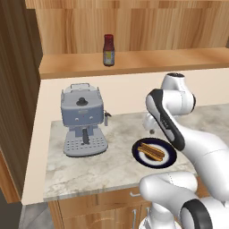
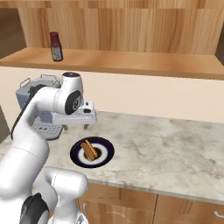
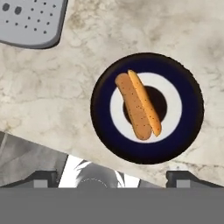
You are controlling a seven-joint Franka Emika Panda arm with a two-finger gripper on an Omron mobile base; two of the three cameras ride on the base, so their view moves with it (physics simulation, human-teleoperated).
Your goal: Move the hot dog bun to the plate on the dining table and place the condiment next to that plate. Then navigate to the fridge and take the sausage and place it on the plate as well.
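While on navy-rimmed plate (image 3: pixel 189 127), hot dog bun (image 3: pixel 138 105).

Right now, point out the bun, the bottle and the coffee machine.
bun (image 3: pixel 138 105): hand view, middle of its split top, on the navy-rimmed plate.
bottle (image 1: pixel 108 51): left base view, its label, standing on the wooden ledge.
coffee machine (image 1: pixel 82 112): left base view, front of its grey body.

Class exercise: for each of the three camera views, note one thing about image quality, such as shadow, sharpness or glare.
Left base view: the grey espresso machine looks soft-edged and casts a faint shadow on the marbled counter. Right base view: even, flat light, no glare on the navy-rimmed plate. Hand view: the tan-orange hot dog bun is sharp, with a dark shadow under it.
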